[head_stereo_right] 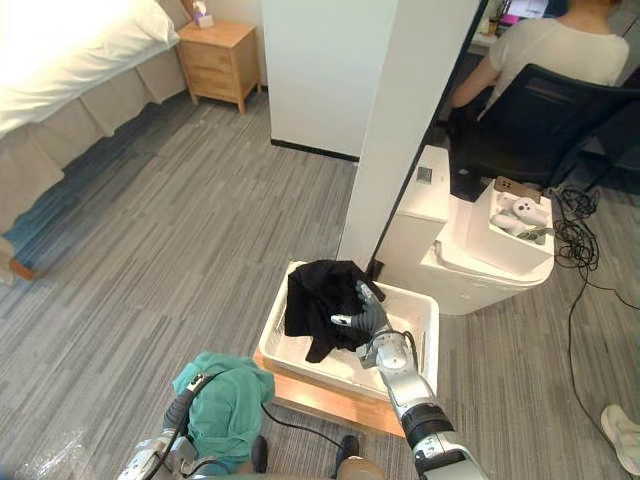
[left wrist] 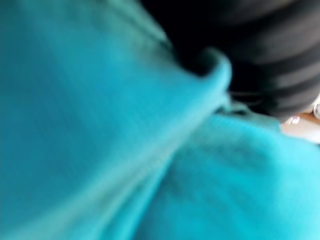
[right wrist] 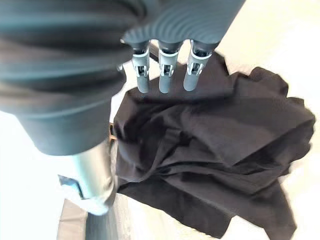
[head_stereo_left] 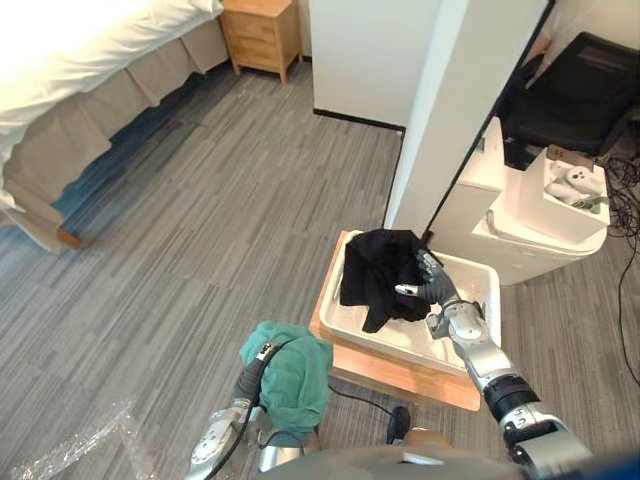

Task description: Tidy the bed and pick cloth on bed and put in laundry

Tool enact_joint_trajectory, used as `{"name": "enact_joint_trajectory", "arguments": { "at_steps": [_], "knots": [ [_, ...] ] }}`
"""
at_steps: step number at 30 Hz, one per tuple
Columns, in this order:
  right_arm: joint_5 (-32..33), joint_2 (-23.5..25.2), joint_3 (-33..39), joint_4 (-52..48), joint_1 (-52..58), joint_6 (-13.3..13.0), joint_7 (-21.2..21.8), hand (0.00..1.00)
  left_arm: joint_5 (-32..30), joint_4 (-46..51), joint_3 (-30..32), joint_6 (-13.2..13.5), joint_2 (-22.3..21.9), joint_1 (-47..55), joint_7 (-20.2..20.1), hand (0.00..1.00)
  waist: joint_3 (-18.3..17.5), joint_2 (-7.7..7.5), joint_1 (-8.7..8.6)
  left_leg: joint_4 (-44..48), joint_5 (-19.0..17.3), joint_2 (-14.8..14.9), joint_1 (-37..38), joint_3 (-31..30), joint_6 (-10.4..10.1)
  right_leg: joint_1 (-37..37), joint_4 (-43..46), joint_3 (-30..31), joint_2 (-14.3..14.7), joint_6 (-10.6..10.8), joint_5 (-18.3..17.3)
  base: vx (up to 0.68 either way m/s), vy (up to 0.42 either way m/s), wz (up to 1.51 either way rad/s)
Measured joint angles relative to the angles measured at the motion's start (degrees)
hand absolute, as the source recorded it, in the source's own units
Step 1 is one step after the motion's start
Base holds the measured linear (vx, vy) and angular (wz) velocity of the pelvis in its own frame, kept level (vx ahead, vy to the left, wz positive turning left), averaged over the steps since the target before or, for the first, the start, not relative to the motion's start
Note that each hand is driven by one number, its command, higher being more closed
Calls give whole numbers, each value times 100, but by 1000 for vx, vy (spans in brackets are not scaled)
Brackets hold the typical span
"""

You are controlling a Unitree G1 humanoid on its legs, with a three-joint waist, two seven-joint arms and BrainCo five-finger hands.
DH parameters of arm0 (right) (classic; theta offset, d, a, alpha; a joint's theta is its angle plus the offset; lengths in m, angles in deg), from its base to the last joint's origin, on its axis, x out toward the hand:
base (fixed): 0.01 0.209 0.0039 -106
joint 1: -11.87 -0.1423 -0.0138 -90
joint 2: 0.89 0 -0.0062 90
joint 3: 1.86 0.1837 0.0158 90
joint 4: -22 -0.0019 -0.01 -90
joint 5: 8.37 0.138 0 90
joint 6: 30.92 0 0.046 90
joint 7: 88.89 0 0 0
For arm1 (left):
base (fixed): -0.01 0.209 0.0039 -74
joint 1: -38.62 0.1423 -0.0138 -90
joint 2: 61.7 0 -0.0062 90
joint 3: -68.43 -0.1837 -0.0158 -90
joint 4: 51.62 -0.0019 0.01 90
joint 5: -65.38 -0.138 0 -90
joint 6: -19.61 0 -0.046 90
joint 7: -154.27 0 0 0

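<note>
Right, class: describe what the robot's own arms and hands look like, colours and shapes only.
The right arm is silver-grey metal with a black band. The right hand has a dark ribbed cover over its back and wrist, slim silver fingers in a row and a separate thumb. The left arm is silver-grey too, and the left hand shows the same dark ribbed cover.

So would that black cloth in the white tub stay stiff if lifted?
Probably floppy: the crumpled black cloth lies in soft, uneven folds in the white plastic tub. Likely light, and apt to sag and trail when lifted.
</note>
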Motion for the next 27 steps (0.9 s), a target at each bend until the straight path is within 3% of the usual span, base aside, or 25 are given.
{"name": "enact_joint_trajectory", "arguments": {
  "at_steps": [7,11,15,17,22,27],
  "knots": [
    [-314,-145,169,-823,319,181,46,0,-112,-46,6,1,108,49,6,100,-133,-42,-126,18,-29,14,149,185,-43,142,-151,79,36,-2,61,36,4,-9],
    [-461,-234,969,-1373,720,405,-26,0,-101,-48,156,1,116,87,56,100,-147,-46,-140,23,-58,36,218,309,-83,161,-167,207,68,-11,67,-11,-6,-14],
    [-459,-354,1872,-1762,1330,477,-150,0,113,-48,579,4,108,229,234,100,-249,-76,-350,7,-97,82,236,394,-42,145,-189,272,123,-27,76,-23,-16,-10],
    [-441,-424,2220,-1760,1638,502,-186,0,318,-47,829,13,102,292,371,100,-340,-74,-360,4,-111,107,236,475,-51,110,-203,326,152,-41,82,-10,-22,-21],
    [-386,-411,3012,-1176,2312,443,-222,0,648,208,1664,89,96,228,702,100,-456,-34,-573,0,-111,122,234,463,-50,111,-210,278,169,-67,64,0,-5,-2],
    [-151,-107,2894,-231,2704,364,-194,0,487,500,1679,786,110,-182,1200,100,-541,50,-606,-3,-100,115,245,430,-34,115,-160,251,154,-74,48,-19,-4,3]
  ]
}}
